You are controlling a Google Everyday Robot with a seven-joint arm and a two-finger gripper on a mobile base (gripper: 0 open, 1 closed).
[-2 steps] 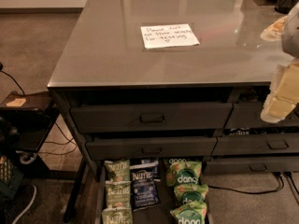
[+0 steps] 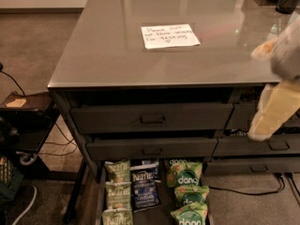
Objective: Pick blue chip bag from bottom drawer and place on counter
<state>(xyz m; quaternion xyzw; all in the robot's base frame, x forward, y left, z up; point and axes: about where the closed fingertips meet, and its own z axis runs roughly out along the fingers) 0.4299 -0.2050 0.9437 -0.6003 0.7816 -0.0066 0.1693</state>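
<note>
the blue chip bag (image 2: 144, 187) lies lengthwise in the bottom drawer (image 2: 163, 209), logo end toward the cabinet, drawer front cut off; the gripper (image 2: 274, 114) hangs blurred at right, whether spread or closed i cannot tell.

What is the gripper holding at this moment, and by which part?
Nothing visible. The gripper hangs at the right by the counter edge, while the blue chip bag lies in the bottom drawer, apart from it.

Dim; end effector (image 2: 269, 90) blurred (far right)

Grey counter (image 2: 103, 55), white note (image 2: 170, 35) atop, gripper (image 2: 275, 108) at right
</note>
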